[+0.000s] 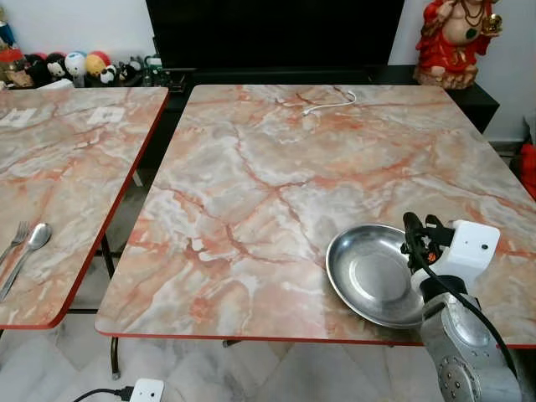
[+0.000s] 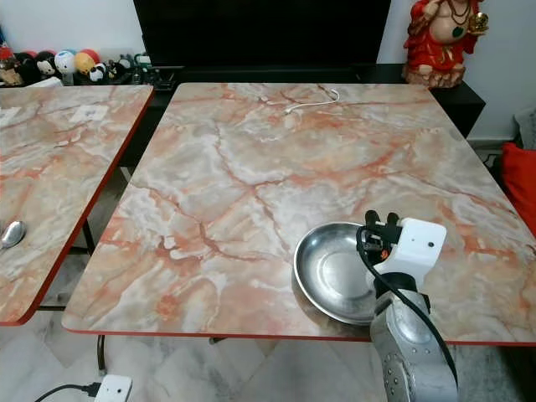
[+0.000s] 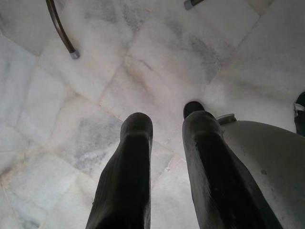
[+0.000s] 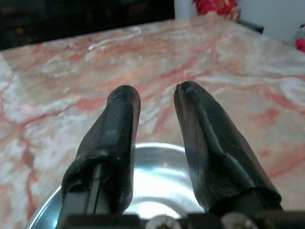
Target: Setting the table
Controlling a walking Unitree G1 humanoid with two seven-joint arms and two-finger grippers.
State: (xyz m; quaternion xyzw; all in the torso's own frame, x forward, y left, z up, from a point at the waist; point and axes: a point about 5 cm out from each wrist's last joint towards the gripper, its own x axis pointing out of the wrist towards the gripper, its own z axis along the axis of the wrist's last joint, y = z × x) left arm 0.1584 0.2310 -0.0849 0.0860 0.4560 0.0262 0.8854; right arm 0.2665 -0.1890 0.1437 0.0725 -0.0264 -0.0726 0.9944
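table (image 1: 276, 167): pink-orange veined marble, red edge | bowl (image 1: 368, 272): shiny silver | floor (image 3: 95, 95): white-grey marble tiles

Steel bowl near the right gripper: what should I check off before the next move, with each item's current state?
1. Steel bowl flat on the main table, near its front edge: ok.
2. Right gripper open above the bowl, holding nothing: ok.
3. Left gripper open, pointing at the floor: ok.
4. Spoon and fork lie on the side table, not beside the bowl: not ok.
5. White cable far from the bowl: ok.
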